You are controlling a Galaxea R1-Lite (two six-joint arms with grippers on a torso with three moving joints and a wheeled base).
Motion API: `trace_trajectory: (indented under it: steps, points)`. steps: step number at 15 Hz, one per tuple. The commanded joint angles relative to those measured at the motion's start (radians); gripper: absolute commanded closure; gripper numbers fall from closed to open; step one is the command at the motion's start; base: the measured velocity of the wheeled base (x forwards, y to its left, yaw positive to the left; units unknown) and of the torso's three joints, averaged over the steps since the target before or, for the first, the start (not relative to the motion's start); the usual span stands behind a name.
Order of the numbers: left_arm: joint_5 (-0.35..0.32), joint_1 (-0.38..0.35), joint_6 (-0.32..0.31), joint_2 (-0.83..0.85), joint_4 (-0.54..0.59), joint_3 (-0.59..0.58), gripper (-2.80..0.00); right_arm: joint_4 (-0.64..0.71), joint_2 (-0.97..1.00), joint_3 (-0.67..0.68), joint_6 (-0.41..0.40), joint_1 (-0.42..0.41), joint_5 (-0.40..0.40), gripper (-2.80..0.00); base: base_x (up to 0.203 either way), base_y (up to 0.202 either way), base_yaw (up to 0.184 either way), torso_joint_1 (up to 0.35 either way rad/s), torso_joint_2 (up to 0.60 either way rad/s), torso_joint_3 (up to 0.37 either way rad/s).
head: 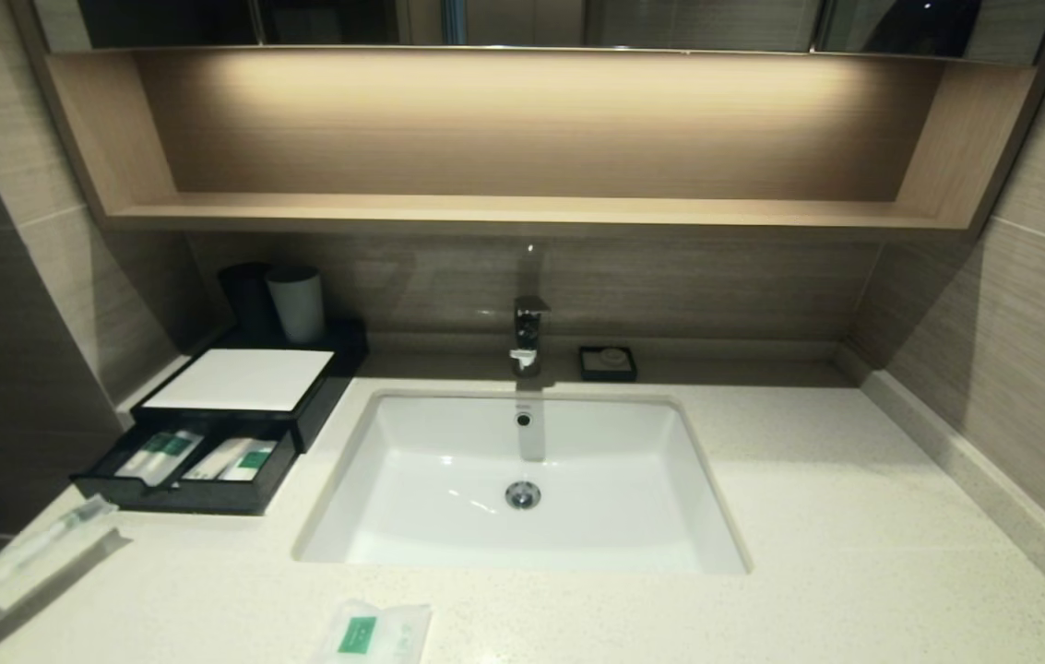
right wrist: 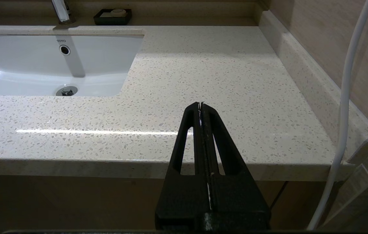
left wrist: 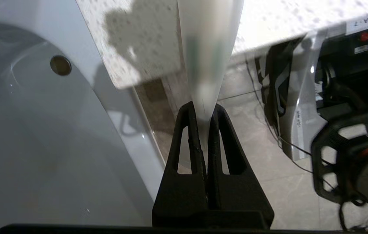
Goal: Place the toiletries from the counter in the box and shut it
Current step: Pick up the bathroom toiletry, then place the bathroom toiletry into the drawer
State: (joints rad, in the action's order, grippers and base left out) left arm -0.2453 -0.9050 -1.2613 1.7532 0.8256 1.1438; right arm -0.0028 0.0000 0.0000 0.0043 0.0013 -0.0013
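Note:
The black box (head: 245,380) with a white top panel stands at the counter's back left. Its front drawer (head: 190,493) is pulled out and holds two wrapped items with green labels (head: 170,450). My left gripper (left wrist: 203,110) is shut on the end of a clear-wrapped toothbrush (left wrist: 208,48). It holds the toothbrush by the counter's front left edge, above the floor. In the head view only the toothbrush (head: 38,544) shows, not the gripper. A flat white sachet (head: 374,632) with a green label lies on the counter (head: 854,516) at the front. My right gripper (right wrist: 200,104) is shut and empty before the counter's front right edge.
An inset white sink (head: 522,480) with a tap (head: 528,332) fills the middle. A small black soap dish (head: 608,362) sits behind it. A grey cup (head: 297,302) and a dark cup stand behind the box. A wooden shelf (head: 522,212) hangs above. Walls close both sides.

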Motion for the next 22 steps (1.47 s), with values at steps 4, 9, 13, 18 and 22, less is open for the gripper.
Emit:
trace_trajectory:
  steps: [4, 9, 13, 18, 22]
  points:
    - [-0.005, -0.062, 0.108, -0.185, 0.259, 0.06, 0.0, 0.0, 0.0, 0.001, 0.0, 0.0, 0.0, 0.0, 0.0, 0.0, 0.0, 0.0, 0.0, 0.0]
    - [-0.12, -0.061, 0.274, -0.184, 0.528, 0.265, 0.0, 0.0, 0.0, 0.0, 0.0, 0.0, 0.0, 0.0, 0.0, 0.0, 0.0, 0.0, 0.0, 0.0]
    - [-0.188, 0.021, 0.543, -0.135, 0.682, 0.422, 0.0, 0.0, 0.0, 0.001, 0.0, 0.0, 0.0, 0.0, 0.0, 0.0, 0.0, 0.0, 0.0, 0.0]
    - [-0.181, 0.295, 0.96, -0.062, 0.704, 0.633, 0.0, 0.0, 0.0, 0.002, 0.0, 0.0, 0.0, 0.0, 0.0, 0.0, 0.0, 0.0, 0.0, 0.0]
    - [-0.021, 0.424, 1.084, 0.037, 0.704, 0.742, 0.0, 0.0, 0.0, 0.002, 0.0, 0.0, 0.0, 0.0, 0.0, 0.0, 0.0, 0.0, 0.0, 0.0]
